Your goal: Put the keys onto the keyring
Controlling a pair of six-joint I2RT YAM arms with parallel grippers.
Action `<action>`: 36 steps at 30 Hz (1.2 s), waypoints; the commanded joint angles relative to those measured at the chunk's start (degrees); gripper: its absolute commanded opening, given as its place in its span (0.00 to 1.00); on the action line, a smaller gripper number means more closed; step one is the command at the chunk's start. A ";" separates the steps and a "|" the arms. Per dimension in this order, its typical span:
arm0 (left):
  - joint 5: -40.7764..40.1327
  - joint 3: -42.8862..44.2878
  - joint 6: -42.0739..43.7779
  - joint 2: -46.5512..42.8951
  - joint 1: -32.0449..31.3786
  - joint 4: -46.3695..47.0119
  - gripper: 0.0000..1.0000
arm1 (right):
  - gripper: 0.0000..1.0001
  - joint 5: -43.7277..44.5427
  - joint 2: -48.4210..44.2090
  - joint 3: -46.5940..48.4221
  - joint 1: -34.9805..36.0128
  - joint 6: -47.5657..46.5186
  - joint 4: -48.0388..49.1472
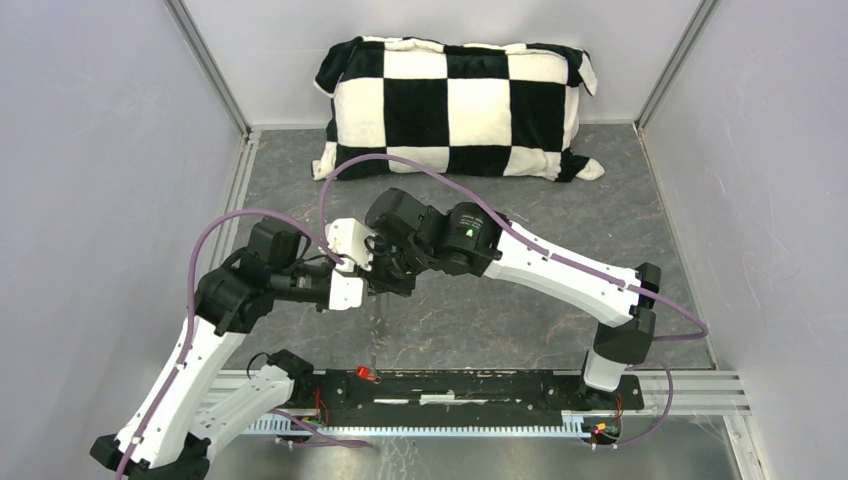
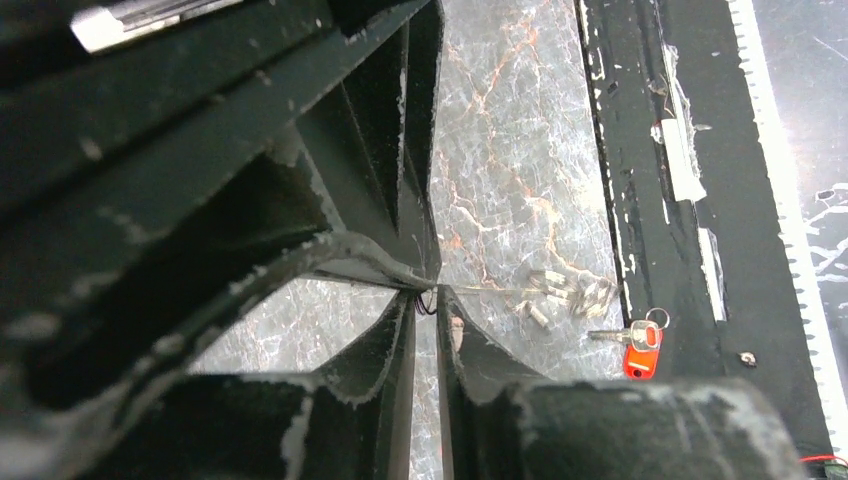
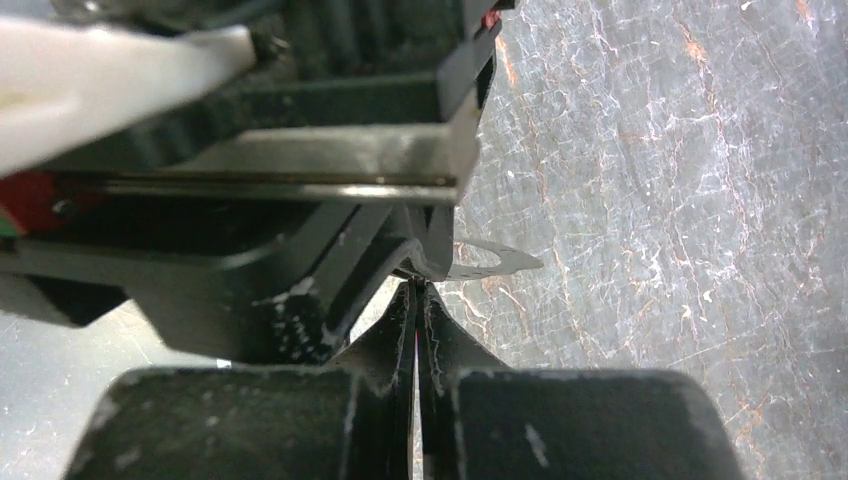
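The left tool (image 2: 437,300) was seen nearly closed, its tips pinched on the thin wire of the keyring (image 2: 500,290). The wire was stretched out above the marbled worktop (image 2: 500,140), with its fringe of small metal pieces (image 2: 572,292) at the far end. The right tool (image 3: 417,295) was shut tight, tip to tip against the left one. A flat metal blade (image 3: 497,262) was seen just beside the meeting tips; which tool held it could not be told. The red key (image 2: 643,358) was seen lying at the edge of the black strip (image 2: 640,150) by the arm bases, well apart from both tools.
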 commanded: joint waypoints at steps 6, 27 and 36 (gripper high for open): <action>3.48 0.84 3.28 -0.44 -0.11 -1.80 0.03 | 0.00 -3.42 -2.50 1.18 0.57 -0.12 5.09; 9.76 -10.67 -35.74 -12.21 -0.05 33.27 0.02 | 0.52 -4.87 -34.06 -39.88 -6.92 1.83 44.59; 18.82 -10.16 -41.89 -9.60 -0.03 43.26 0.02 | 0.55 -15.28 -39.97 -52.20 -7.05 -1.00 60.90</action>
